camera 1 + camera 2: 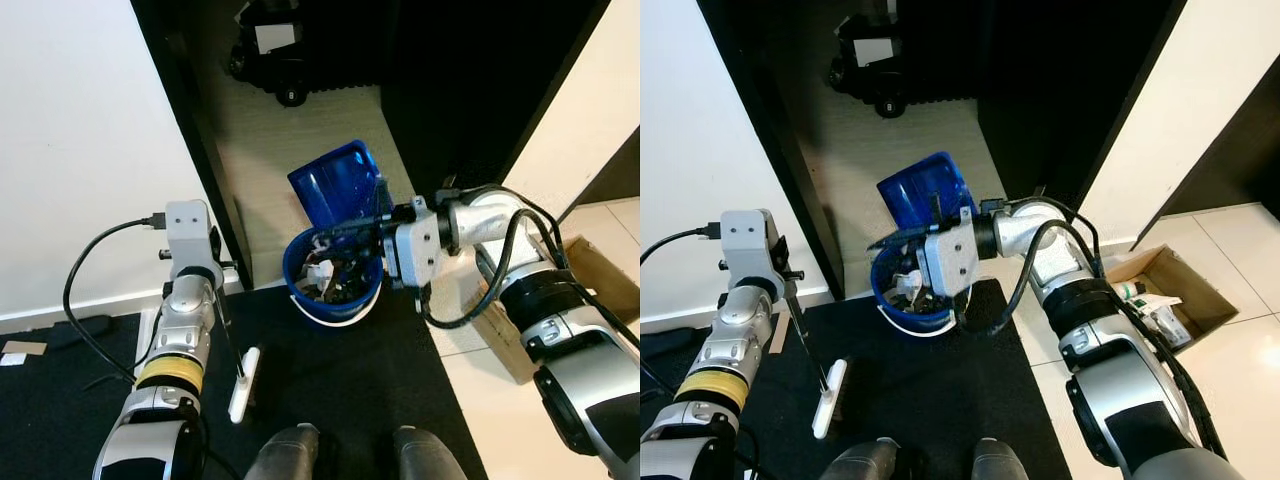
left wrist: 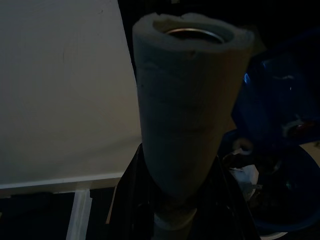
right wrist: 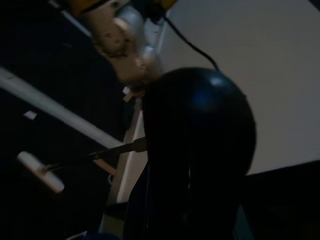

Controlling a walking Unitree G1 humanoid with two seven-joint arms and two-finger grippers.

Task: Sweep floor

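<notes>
A blue dustpan [image 1: 335,180] is tipped up over a blue bucket [image 1: 300,300] that holds scraps and dust. My right gripper [image 1: 372,232] is shut on the dustpan's black handle [image 3: 200,130], well above the bucket's rim. To the left, my left gripper [image 1: 214,262] is shut on the broom's grey foam grip [image 2: 182,110]. The thin black rod [image 1: 228,335] runs down to the white broom head [image 1: 244,385], which rests on the black mat [image 1: 340,410].
A white wall [image 1: 80,150] stands on the left and a dark door frame [image 1: 210,170] beside the bucket. A black wheeled device [image 1: 270,50] sits in the passage beyond. An open cardboard box [image 1: 1160,290] lies on the tiles at the right. A black cable [image 1: 80,290] trails at the left.
</notes>
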